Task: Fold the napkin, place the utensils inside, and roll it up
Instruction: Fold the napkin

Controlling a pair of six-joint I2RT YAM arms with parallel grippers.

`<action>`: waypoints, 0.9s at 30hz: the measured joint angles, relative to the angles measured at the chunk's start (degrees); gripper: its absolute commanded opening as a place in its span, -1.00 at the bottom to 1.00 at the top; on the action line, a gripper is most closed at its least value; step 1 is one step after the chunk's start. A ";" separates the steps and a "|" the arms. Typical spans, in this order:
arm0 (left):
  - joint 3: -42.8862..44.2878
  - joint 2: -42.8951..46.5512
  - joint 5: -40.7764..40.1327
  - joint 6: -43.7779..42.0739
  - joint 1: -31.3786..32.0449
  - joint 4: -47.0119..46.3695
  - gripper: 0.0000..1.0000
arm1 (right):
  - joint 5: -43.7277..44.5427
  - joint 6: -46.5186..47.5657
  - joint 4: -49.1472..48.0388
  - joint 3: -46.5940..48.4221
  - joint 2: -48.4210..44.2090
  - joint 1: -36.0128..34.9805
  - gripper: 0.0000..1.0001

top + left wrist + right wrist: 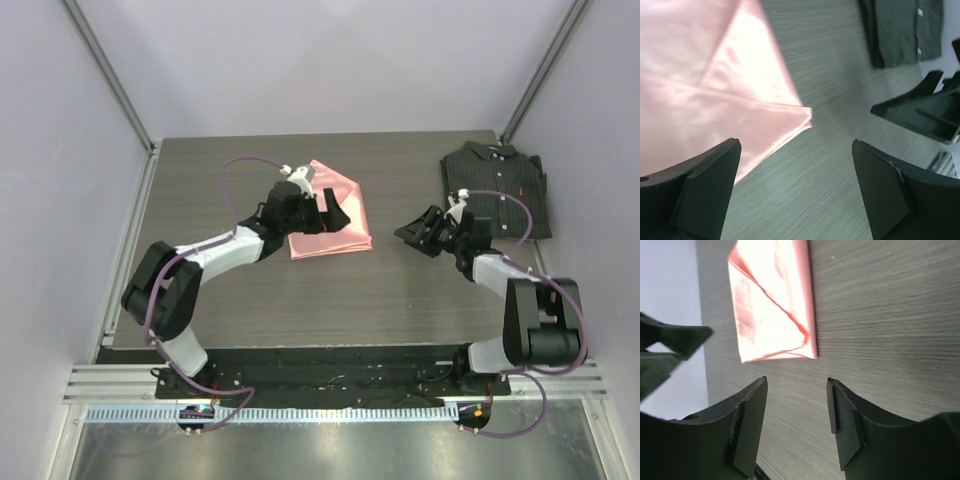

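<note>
- The left gripper (795, 162) has its jaws spread wide with nothing between them. In the left wrist view we see only wood grain and a pointed corner of the napkin (700, 75) in the gap.
- The right gripper (796, 390) also has its jaws apart and empty. They are less wide, and they point at the near edge of the napkin without touching it.
- The salmon-pink satin napkin lies flat on the table (300, 300), already folded in layers, at about 11 o'clock from the table centre. We cannot find a fork in any view.
- We judge that the folding step is in hand. To do it well, we would pinch only the top layer at a corner, because satin slides easily and a deep bite would drag the whole pile.
- We would carry the corner low over the cloth and lay edge on edge, while the other gripper presses the fold line.
- The left wrist is bent down over the middle of the napkin. Its forearm runs back toward 7 o'clock to the elbow, and then to the base at the near left edge.
- The right gripper hangs over bare table at 3 o'clock of the napkin, well apart from it. Its arm folds back toward 5 o'clock.
- The dark pinstriped shirt (497, 190) lies folded at 2 o'clock, beyond the right wrist.
</note>
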State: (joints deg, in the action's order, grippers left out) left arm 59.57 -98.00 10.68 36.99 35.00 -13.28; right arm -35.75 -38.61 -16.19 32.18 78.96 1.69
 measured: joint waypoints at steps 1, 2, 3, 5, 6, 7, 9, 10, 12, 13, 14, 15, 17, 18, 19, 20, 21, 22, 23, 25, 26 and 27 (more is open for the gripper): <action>-0.20 1.46 -1.66 0.76 -1.11 2.32 0.96 | -0.20 0.28 0.00 0.50 2.25 -0.37 0.15; -0.48 2.38 -2.64 1.53 -1.99 3.72 0.95 | -0.31 0.66 0.00 1.16 4.42 -0.76 0.15; -1.05 3.45 -3.65 2.32 -3.32 5.16 0.96 | -0.37 1.07 -0.09 1.97 6.69 -1.66 0.14; -3.39 5.73 -4.94 4.00 -6.29 7.02 0.96 | -0.35 1.55 -0.09 3.48 10.10 -3.23 0.12; -4.92 6.95 -5.44 4.83 -7.80 8.17 0.96 | -0.37 1.81 -0.09 4.37 11.74 -4.31 0.12; -6.40 7.96 -5.97 5.38 -9.22 9.07 0.96 | -0.42 2.14 -0.09 5.27 13.33 -5.20 0.11; -8.90 9.68 -6.62 6.27 -11.56 11.08 0.98 | -0.42 2.71 -0.15 7.17 16.22 -6.64 0.10; -9.77 10.40 -6.80 6.45 -12.13 12.07 0.98 | -0.42 2.84 -0.22 7.87 17.35 -7.15 0.10; -10.99 11.80 -6.95 6.62 -12.48 14.01 0.98 | -0.37 3.28 -0.59 9.64 20.24 -8.15 0.09; -11.54 12.70 -6.99 6.71 -12.48 14.86 0.98 | -0.35 3.45 -0.74 10.14 21.22 -8.44 0.09; -11.82 13.42 -7.02 6.78 -12.48 15.37 0.98 | -0.31 3.65 -1.01 10.69 22.34 -8.79 0.09; -12.13 14.10 -7.04 6.93 -12.48 15.78 0.98 | -0.63 3.74 -1.51 11.13 23.28 -8.98 0.09; -12.52 15.67 -7.04 7.32 -12.50 16.79 0.98 | -0.55 3.98 -2.25 11.87 24.00 -9.27 0.08; -12.59 16.24 -7.06 7.39 -12.50 17.07 0.98 | -0.37 4.15 -2.45 12.20 24.28 -9.44 0.08; -12.59 16.74 -7.04 7.43 -12.52 17.38 0.98 | -0.35 4.33 -2.64 12.50 24.63 -9.51 0.08; -12.59 17.11 -7.04 7.45 -12.55 17.53 0.97 | -0.37 4.46 -2.82 12.81 25.00 -9.57 0.06; -12.59 17.35 -7.04 7.45 -12.55 17.68 0.97 | -0.42 4.50 -2.91 13.20 25.38 -9.77 0.05; -12.59 17.51 -7.02 7.43 -12.55 17.86 0.97 | -0.39 4.59 -3.02 13.68 25.83 -9.90 0.04; -12.63 17.51 -7.02 7.43 -12.55 17.97 0.96 | -0.37 4.66 -3.08 14.21 26.27 -10.05 0.01; -12.81 17.51 -6.99 7.43 -12.55 18.27 0.96 | -0.35 4.92 -3.10 14.93 26.88 -10.43 -0.05; -12.96 17.51 -6.99 7.43 -12.55 18.38 0.96 | -0.31 5.14 -3.08 15.21 27.17 -10.69 -0.09; -13.09 17.51 -6.99 7.43 -12.55 18.56 0.96 | -0.09 5.38 -3.04 15.41 27.32 -11.02 -0.16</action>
State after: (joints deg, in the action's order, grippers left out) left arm 46.48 -80.49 3.68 44.42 22.46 5.28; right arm -35.83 -33.23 -19.22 47.59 106.28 -9.32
